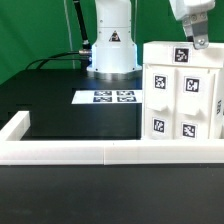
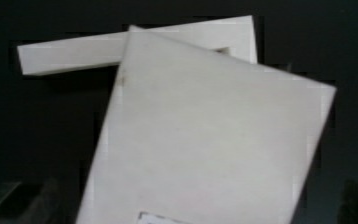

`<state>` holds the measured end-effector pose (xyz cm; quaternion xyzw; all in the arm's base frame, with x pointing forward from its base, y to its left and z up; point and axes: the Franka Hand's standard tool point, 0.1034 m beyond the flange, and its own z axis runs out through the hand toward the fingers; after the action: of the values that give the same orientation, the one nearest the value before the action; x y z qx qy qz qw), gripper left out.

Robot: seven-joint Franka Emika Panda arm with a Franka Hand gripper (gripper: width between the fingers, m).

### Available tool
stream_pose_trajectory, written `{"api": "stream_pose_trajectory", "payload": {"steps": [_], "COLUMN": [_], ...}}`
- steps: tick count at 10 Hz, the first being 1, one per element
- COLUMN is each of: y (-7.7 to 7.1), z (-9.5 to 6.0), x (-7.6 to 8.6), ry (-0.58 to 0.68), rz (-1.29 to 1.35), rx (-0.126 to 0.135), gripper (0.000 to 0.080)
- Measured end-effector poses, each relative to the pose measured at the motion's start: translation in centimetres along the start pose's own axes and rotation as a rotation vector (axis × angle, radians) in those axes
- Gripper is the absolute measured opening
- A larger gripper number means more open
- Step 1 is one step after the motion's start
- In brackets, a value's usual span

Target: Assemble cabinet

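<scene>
white arm base [image 1: 110, 45], black cables [image 1: 62, 57]

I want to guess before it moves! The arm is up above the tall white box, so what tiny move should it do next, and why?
Probably raise the open tool slowly away from the top of the cabinet. In the exterior view the tool hangs just above the box's top edge, and the wrist view shows only white panels below it. The tool is open and close to the box, so slowly is safest.

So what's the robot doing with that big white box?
The robot is hovering over an assembled cabinet, a tall white box with small black-and-white tags, standing at the exterior view's right by the low white wall. The gripper hangs right above the cabinet's top. Its fingers are open. The marker board lies flat on the black table.
</scene>
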<state>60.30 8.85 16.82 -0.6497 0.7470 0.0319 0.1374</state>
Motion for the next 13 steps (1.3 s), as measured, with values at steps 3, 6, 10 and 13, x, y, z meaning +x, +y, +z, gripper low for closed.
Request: {"api": "stream_pose_trajectory", "payload": {"steps": [3, 6, 10, 13], "y": [-0.8, -0.5, -1.3, -0.9], "z": [-1.7, -1.3, -1.6, -1.5], "x": [-0.7, -0.7, -1.8, -2.5], "ry": [-0.025, -0.016, 0.008, 0.017], "rz": [-0.016, -0.138, -0.720, -1.000], "rx": [0.031, 0.005, -0.063, -0.088], "gripper": [0.0797, 0.0797, 0.0797, 0.0797]}}
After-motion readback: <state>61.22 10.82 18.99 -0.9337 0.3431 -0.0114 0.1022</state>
